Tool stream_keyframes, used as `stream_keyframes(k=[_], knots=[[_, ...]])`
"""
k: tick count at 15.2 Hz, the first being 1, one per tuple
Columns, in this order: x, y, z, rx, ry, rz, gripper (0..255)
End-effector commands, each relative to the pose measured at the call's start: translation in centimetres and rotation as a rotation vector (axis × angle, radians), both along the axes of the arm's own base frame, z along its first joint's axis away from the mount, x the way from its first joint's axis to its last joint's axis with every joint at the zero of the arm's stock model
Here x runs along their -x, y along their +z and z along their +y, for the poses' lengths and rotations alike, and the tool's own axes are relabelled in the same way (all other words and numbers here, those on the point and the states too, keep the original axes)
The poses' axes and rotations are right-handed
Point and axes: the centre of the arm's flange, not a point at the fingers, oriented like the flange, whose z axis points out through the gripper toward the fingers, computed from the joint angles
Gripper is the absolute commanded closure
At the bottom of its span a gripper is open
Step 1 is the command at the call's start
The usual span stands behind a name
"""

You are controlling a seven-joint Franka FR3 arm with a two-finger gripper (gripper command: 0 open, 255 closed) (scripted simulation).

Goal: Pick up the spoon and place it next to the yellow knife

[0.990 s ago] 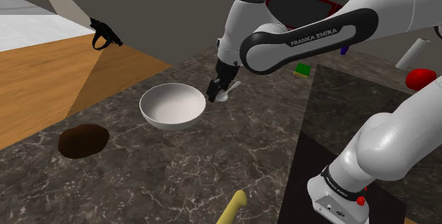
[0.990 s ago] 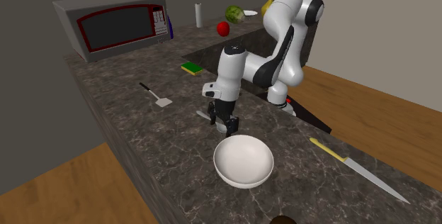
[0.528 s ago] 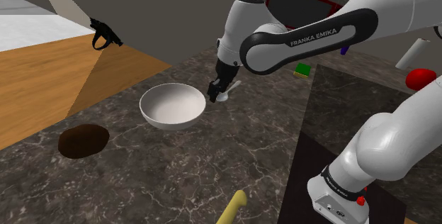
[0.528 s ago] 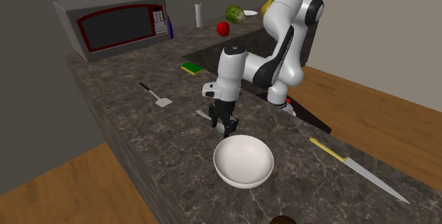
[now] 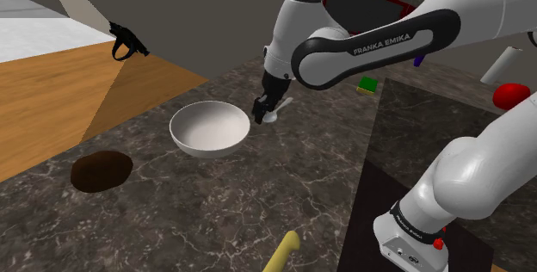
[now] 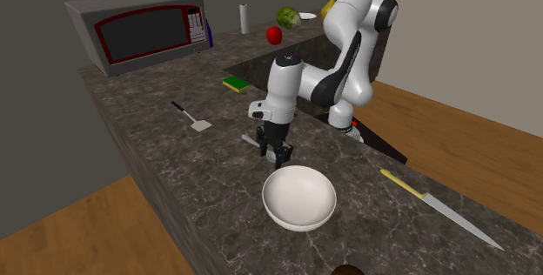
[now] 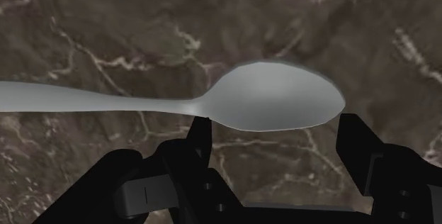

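Straddling the spoon (image 7: 170, 104) at its bowl, gripper (image 7: 276, 123) fingers apart, handle lying toward one o'clock in the shoulder view.

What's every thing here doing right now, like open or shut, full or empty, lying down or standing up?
gripper: open, fingers apart over the spoon's scoop end.
spoon: lying flat on the counter, not lifted.
bowl: upright, empty.
microwave: door shut.
yellow knife: lying flat on the counter.
spatula: lying flat on the counter.
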Motion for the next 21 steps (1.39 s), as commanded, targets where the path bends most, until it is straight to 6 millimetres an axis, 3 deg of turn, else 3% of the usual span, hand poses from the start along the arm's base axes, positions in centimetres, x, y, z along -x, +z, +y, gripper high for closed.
stream_keyframes(k=[1,16,21], knots=[[0.0,0.8,-0.1,0.0,0.0,0.0,255],[0.0,8.4,-0.1,0.0,0.0,0.0,255],[4.2,8.4,5.1,0.0,0.0,0.0,255]])
